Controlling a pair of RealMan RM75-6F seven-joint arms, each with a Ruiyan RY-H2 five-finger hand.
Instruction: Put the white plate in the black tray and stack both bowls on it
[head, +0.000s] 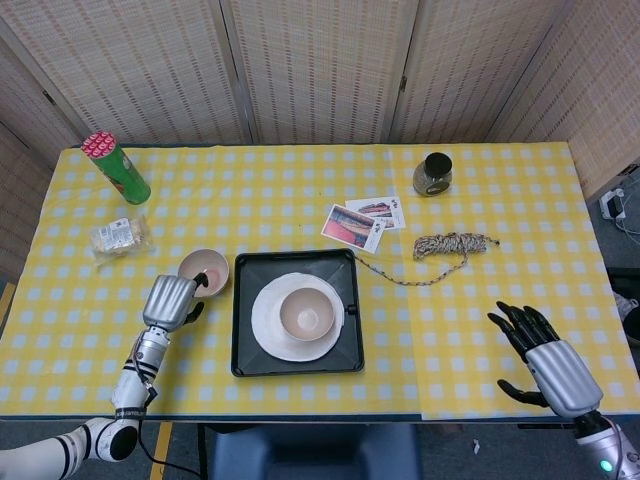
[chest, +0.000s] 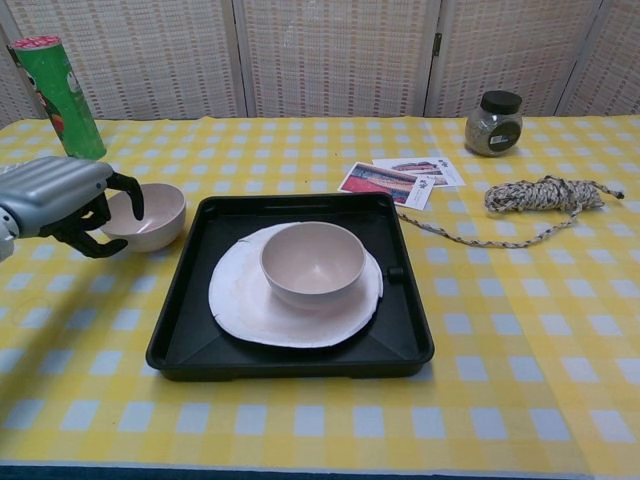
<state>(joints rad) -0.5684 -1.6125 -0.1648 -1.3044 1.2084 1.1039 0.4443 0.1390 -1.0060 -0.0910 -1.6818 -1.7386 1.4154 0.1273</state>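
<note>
Your black tray (head: 243, 357) sits at the middle of the yellow checked table (head: 480, 330), near its front edge. The white plate (head: 268, 325) lies inside the tray, and one bowl (head: 306, 312) rests on the plate, upright. The second bowl (head: 212, 266) stands on the cloth just outside the tray, at about ten o'clock from the plate. Your left hand (head: 168, 301) is at that bowl's near rim, at seven o'clock from it; in the chest view the hand (chest: 62, 200) has its dark fingers (chest: 127, 193) curled over the rim, one hooked inside, though whether they truly grip it you cannot tell. Your right hand (head: 548, 358) is well apart, at four o'clock from the tray near the table's front right corner, fingers spread wide and holding nothing.
</note>
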